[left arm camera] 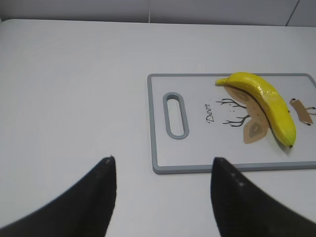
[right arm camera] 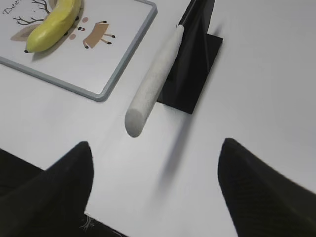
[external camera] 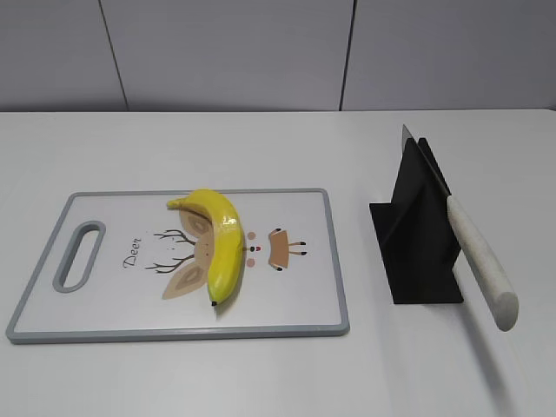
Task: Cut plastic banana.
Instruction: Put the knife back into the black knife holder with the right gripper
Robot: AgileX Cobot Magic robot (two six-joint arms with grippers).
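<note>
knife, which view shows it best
The exterior view: the whole knife shows, blade tip to handle end, propped slanted in the black stand. The right wrist view shows mostly the pale handle, with hardly any blade visible. The left wrist view doesn't show it at all.

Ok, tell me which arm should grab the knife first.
Right. The right tool hangs open just short of the knife, whose handle juts from the black stand toward it. The left tool sits open off the cutting board's handle end, far from the knife.
</note>
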